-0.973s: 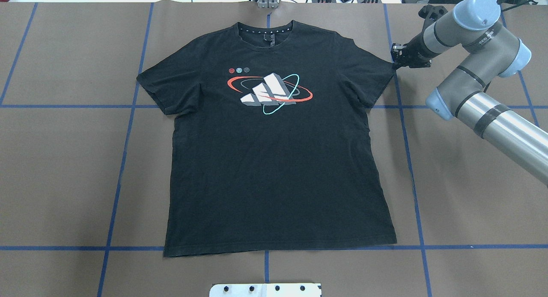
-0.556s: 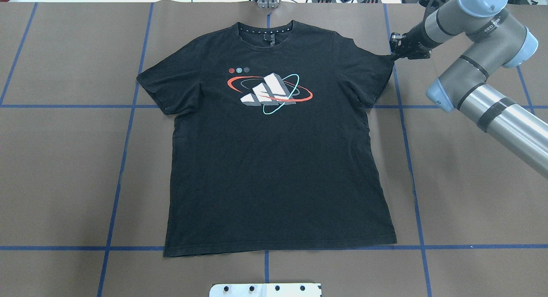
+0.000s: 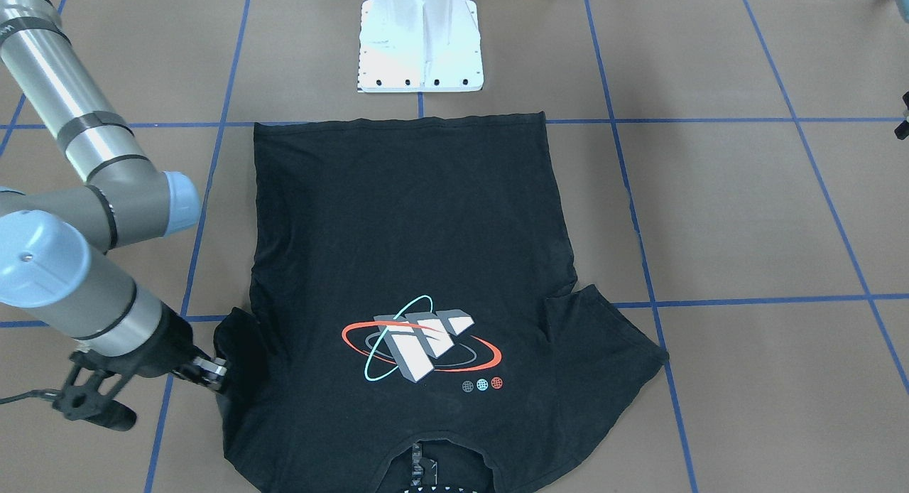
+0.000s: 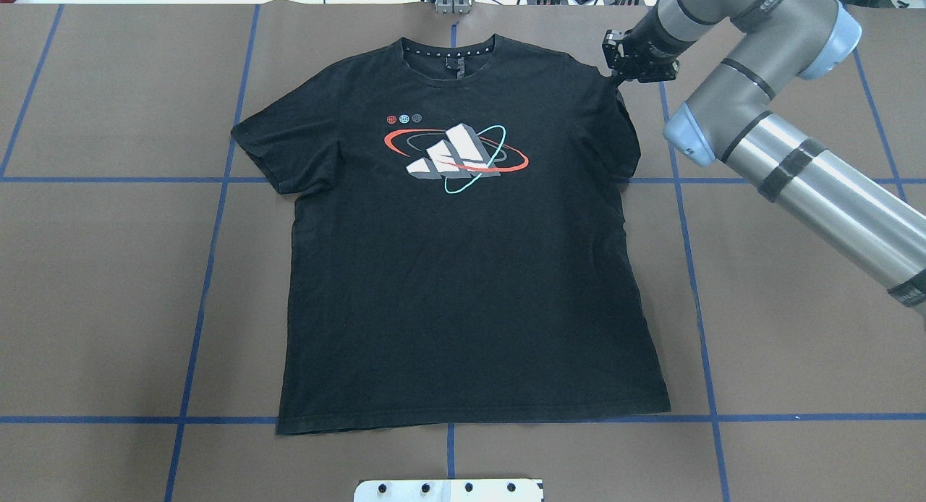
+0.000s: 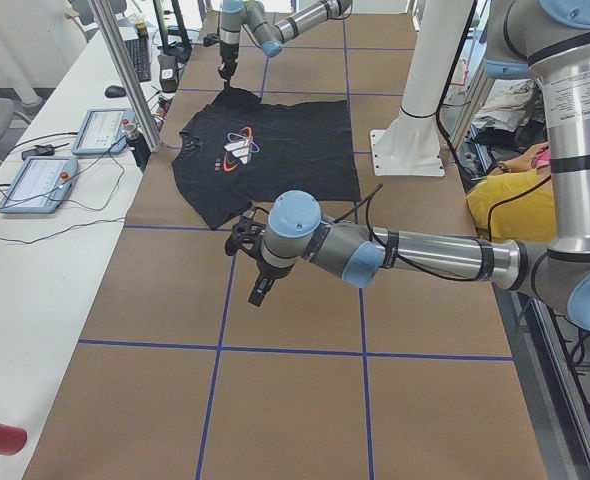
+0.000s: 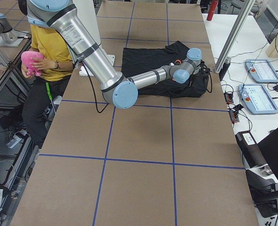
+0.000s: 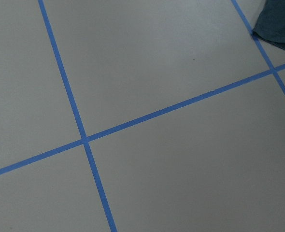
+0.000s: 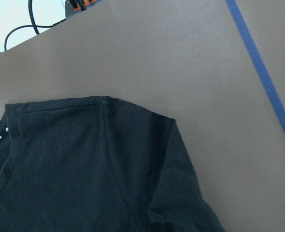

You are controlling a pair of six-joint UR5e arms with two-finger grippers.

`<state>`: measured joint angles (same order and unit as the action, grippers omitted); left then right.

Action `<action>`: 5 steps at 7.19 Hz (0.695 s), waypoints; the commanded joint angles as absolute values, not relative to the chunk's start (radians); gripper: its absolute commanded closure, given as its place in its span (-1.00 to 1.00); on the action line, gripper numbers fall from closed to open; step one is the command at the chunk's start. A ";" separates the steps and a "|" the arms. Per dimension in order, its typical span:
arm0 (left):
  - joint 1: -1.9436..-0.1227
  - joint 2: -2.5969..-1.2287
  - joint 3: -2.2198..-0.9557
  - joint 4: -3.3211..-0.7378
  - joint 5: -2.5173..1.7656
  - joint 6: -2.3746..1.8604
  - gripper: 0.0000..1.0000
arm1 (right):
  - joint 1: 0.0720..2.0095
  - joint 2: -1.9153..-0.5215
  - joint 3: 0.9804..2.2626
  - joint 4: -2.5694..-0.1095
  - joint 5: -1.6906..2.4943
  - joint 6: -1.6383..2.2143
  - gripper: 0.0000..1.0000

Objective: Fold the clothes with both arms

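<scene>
1. White pedestal base (image 4: 448,490): stands at the robot-side edge of the brown counter (image 4: 108,285). All places below are given from it.
2. Black T-shirt (image 4: 463,285): lies face up on the counter. Its hem is just beyond the pedestal base and its collar is at the end farthest from the base.
3. Orbit-ring graphic (image 4: 454,155): on the chest, past the middle of the shirt as seen from the base.
4. Left sleeve (image 4: 271,151): spread flat, out beyond the base on its left.
5. Right claw (image 4: 615,74): beyond the base on its right, near the collar end. It is clenched on the tip of the right sleeve, which is drawn up and in toward the shoulder.
6. Right arm (image 4: 796,169): reaches in over the counter from the base's right.
7. Left claw (image 5: 241,238): hangs over bare counter well out to the base's left, clear of the shirt. It is open and empty.
</scene>
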<state>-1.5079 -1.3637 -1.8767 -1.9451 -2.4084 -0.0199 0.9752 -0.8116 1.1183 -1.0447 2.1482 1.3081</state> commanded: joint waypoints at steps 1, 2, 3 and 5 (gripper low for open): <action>-1.508 -1.364 -1.876 -1.944 -2.408 -0.020 -1.00 | 0.904 -0.689 0.996 -1.046 2.065 1.362 1.00; -1.508 -1.364 -1.876 -1.945 -2.408 -0.020 -1.00 | 0.878 -0.675 0.983 -1.046 2.037 1.362 1.00; -1.508 -1.364 -1.876 -1.945 -2.408 -0.020 -1.00 | 0.864 -0.673 0.982 -1.045 2.028 1.362 1.00; -1.508 -1.364 -1.876 -1.945 -2.408 -0.020 -1.00 | 0.833 -0.672 0.982 -1.042 1.988 1.364 1.00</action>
